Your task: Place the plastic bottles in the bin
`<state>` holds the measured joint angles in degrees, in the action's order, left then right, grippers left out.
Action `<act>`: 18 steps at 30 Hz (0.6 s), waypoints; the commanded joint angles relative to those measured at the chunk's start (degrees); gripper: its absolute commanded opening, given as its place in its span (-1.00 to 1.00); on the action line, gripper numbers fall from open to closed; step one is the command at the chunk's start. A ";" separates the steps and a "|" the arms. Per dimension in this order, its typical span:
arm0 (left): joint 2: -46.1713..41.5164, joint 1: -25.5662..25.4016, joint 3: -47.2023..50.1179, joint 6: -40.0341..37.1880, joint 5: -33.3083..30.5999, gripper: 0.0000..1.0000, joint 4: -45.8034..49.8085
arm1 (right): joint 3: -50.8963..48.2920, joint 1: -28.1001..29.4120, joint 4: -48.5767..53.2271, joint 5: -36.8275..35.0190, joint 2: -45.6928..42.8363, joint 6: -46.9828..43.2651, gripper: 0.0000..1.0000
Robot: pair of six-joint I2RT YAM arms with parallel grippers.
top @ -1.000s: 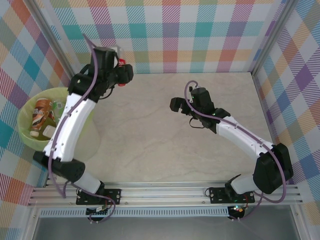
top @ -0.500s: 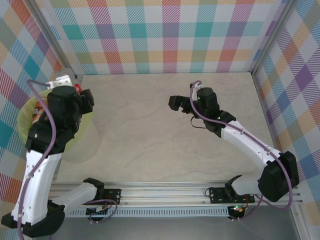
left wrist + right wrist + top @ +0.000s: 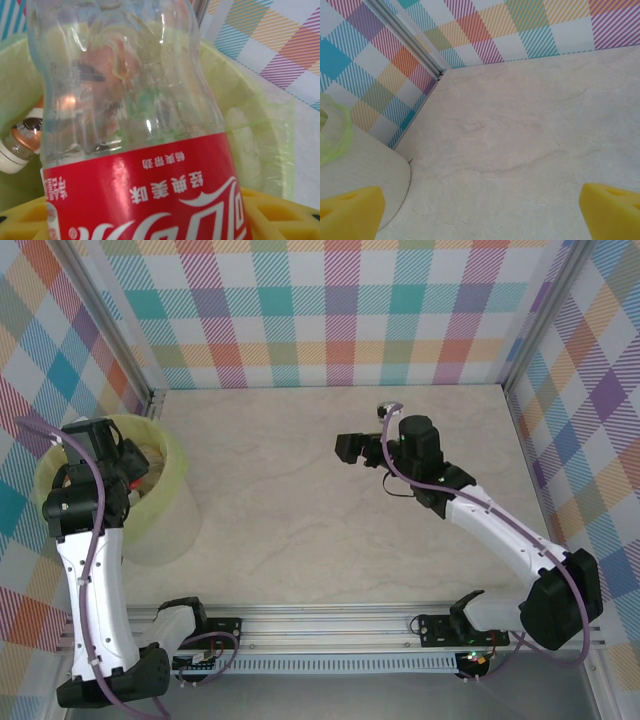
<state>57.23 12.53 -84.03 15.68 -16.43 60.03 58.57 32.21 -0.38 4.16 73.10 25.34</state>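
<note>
**Red-labelled bottle (image 3: 145, 200) held over the bin (image 3: 172, 468)**

Clear plastic with a red Coca-Cola label, the red-labelled bottle is clamped between the yellow pads (image 3: 280, 215) of the left gripper (image 3: 125, 468). It hangs above the mouth of the yellow-green bin, which stands at the left edge of the table (image 3: 300, 520). Down inside the bin lies a second bottle (image 3: 22, 142), brownish with a white cap. The right gripper (image 3: 350, 448) hovers over the middle of the table, well apart from the bin, its jaws spread wide.
</note>
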 commanded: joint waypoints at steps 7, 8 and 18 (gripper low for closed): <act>-2.50 3.73 6.28 10.42 -13.67 0.09 -1.61 | -1.22 -0.26 -1.00 -0.13 -1.62 -1.88 0.99; -2.61 3.77 6.84 11.30 -14.14 0.12 -2.25 | -0.94 -0.30 -0.85 0.11 -1.34 -1.79 1.00; -5.67 5.40 11.29 18.31 -19.33 0.93 -4.31 | 2.20 -0.30 0.55 1.09 0.07 -0.75 0.99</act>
<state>53.58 16.45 -73.52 30.94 -33.28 56.25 58.33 32.21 0.49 4.21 72.77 24.62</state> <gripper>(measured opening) 0.886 0.997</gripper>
